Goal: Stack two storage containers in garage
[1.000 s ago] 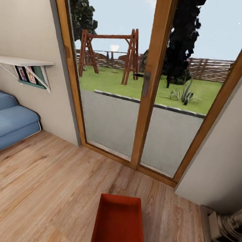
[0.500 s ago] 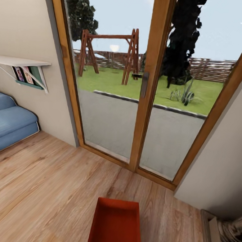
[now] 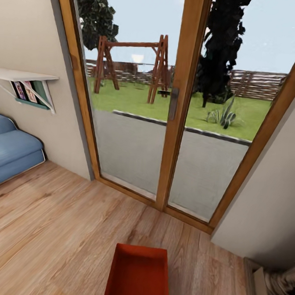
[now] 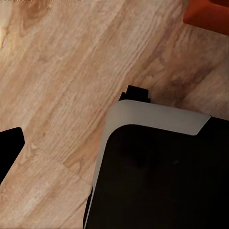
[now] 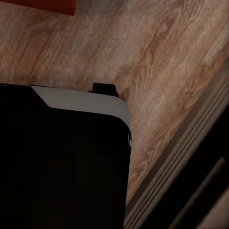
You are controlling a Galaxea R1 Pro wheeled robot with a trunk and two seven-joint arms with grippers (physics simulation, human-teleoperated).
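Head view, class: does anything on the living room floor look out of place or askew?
Only the orange-red storage container: it sits open-topped on the wood-plank floor before the glass doors, mid-walkway. It looks upright, undamaged, nothing spilled.

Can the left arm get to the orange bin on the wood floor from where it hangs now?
Probably yes. The storage container lies on bare wood-plank floor just ahead of the robot; the left wrist view shows its corner past the robot's base, nothing lying between.

floor: light wood planks (image 3: 49,228) | walls: beige (image 3: 23,33) | wood-framed glass doors (image 3: 177,101) | blue sofa (image 3: 8,153) | wall shelf (image 3: 25,75)
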